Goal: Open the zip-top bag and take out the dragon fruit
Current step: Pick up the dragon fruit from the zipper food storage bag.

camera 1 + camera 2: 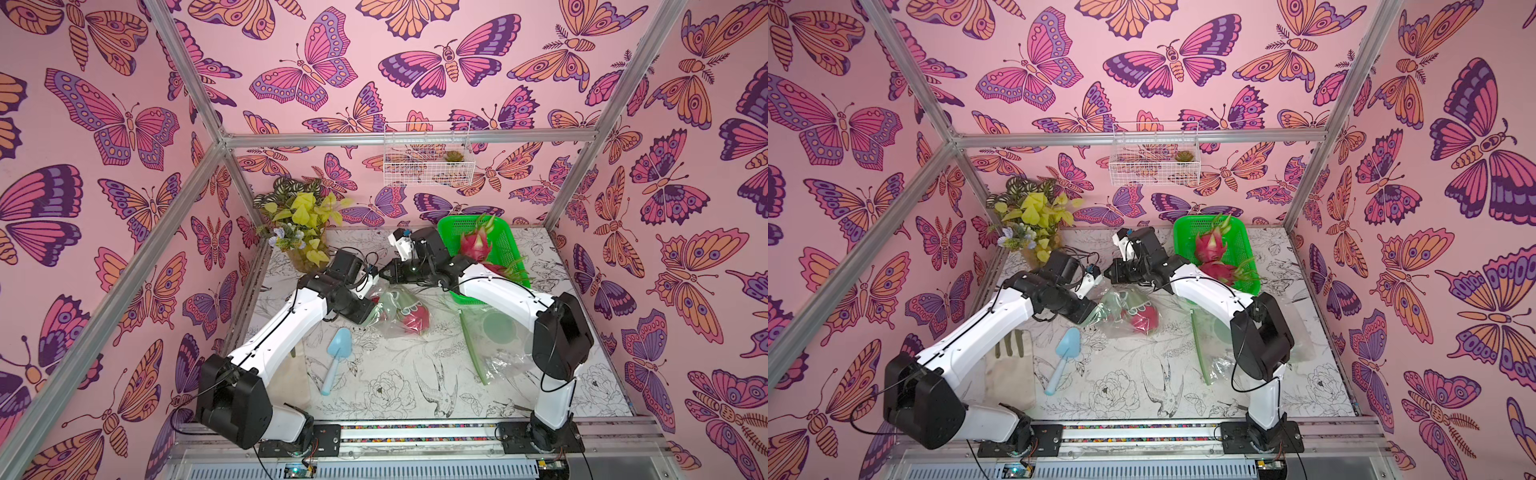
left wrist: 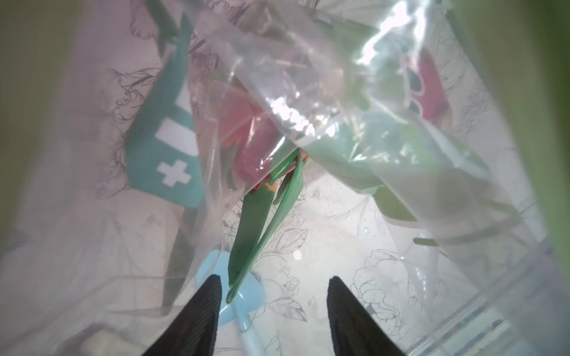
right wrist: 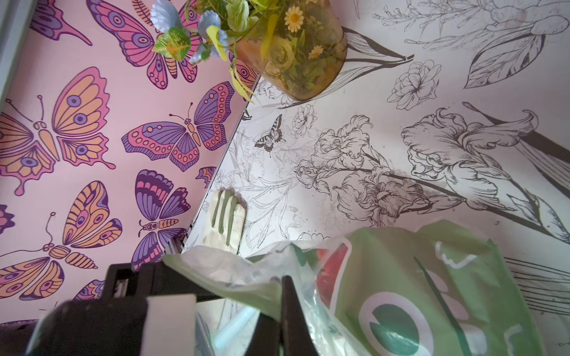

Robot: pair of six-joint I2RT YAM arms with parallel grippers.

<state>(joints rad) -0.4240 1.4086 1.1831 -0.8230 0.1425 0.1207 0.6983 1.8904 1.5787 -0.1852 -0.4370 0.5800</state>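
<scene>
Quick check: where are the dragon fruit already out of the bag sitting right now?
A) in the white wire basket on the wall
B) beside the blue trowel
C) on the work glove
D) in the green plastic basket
D: both top views show two pink dragon fruit lying in the green plastic basket at the back of the table.

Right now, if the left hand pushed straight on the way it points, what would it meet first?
Probably the long green leaf of the dragon fruit inside the bag; it hangs just ahead of the open left hand, nearer one finger. Depth is hard to judge through the plastic.
</scene>
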